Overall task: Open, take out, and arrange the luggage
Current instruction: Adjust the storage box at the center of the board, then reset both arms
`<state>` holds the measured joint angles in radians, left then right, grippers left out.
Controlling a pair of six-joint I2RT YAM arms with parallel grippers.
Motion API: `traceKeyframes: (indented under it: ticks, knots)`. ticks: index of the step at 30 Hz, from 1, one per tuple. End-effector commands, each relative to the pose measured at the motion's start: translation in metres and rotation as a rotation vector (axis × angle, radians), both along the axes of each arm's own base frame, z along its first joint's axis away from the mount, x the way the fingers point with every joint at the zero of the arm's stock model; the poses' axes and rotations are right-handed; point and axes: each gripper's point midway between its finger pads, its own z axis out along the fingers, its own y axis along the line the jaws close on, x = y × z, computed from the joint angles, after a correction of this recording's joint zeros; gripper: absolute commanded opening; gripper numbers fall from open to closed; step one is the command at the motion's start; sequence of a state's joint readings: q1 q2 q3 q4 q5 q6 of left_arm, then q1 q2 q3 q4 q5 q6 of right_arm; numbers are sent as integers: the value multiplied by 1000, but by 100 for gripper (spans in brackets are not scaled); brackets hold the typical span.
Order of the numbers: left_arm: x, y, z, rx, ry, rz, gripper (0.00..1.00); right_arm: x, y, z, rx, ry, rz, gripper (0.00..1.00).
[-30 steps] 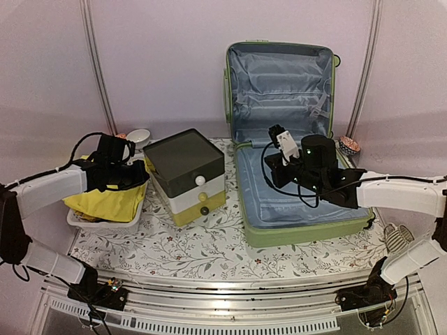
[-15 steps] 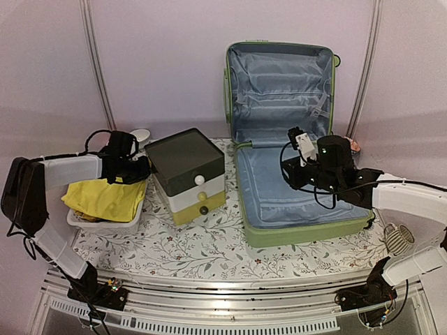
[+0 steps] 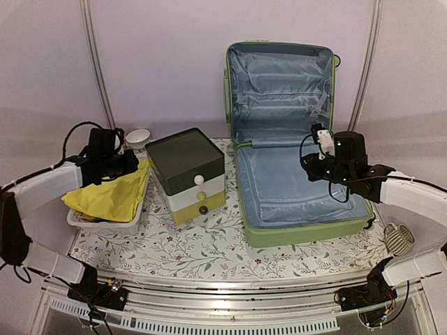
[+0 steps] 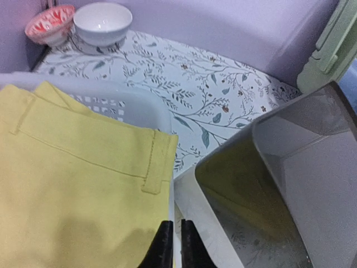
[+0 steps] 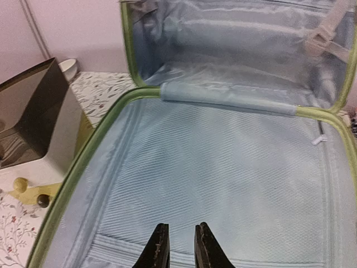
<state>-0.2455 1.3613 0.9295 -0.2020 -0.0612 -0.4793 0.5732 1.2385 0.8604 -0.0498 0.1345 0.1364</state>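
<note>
Right pincer (image 5: 177, 241) — above open luggage (image 5: 223, 167)

1 high rear overview, 2 close downward wrist views, drawer box (image 3: 185, 174) common to all 3.

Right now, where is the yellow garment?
Top view, left side: the yellow garment lies heaped in the white basket, just left of the drawer box.
</note>
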Motion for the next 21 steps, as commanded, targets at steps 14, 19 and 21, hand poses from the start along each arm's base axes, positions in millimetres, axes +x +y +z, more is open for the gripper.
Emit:
traceKeyframes:
  ticks: [14,19,21]
  knots:
    - [-108,75,60,161,-687,190,98,-6,-157,22,-49,-469,-467,99]
    - [-126,106,42,245,-748,341,98,-7,-155,6,-96,-544,-412,99]
    - [-123,106,31,281,-729,326,98,-4,-158,-7,-118,-543,-412,98]
